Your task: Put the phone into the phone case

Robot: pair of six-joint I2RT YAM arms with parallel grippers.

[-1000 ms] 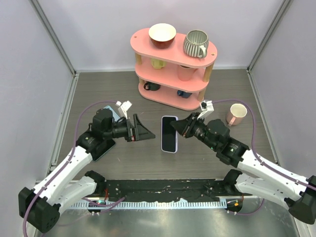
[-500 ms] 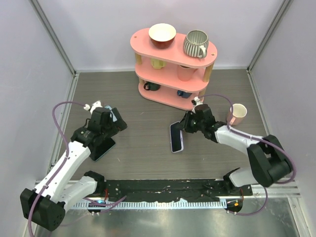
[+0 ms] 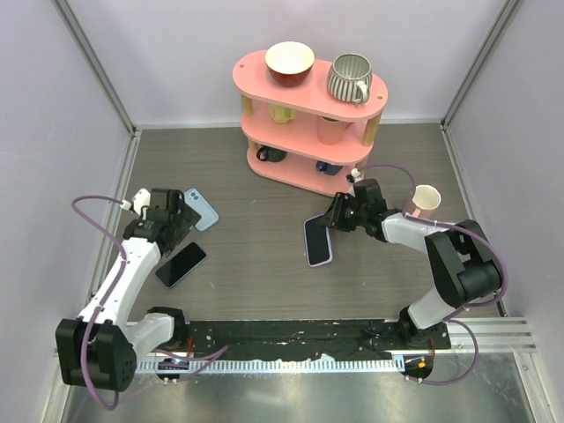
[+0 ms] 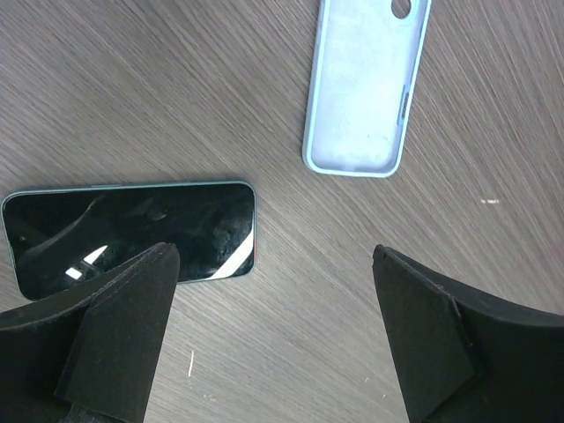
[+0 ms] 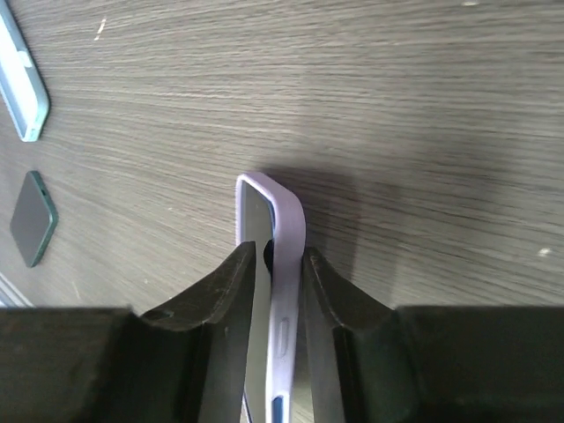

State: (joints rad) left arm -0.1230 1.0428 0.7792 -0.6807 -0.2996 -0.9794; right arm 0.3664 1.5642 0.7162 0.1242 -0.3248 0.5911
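Note:
A black phone [image 3: 181, 264] lies flat, screen up, at the left of the table. A light blue empty case [image 3: 201, 208] lies just beyond it. My left gripper [image 3: 172, 218] is open and empty above the gap between them. In the left wrist view the phone [image 4: 132, 233] is at the left, the case [image 4: 368, 84] at the top, and the gripper [image 4: 275, 330] over bare table. My right gripper [image 3: 333, 220] is opening at the edge of a second phone in a lilac case [image 3: 317, 241], tilted up on its side [image 5: 280, 231].
A pink three-tier shelf [image 3: 310, 163] with cups and a bowl stands at the back. A pink-and-white cup [image 3: 423, 202] stands at the right, close behind my right arm. Grey walls close in the table on three sides.
My left arm has drawn back to the left, from the middle to above the black phone and blue case. My right gripper has lowered the lilac-cased phone to the table, shifting it right.

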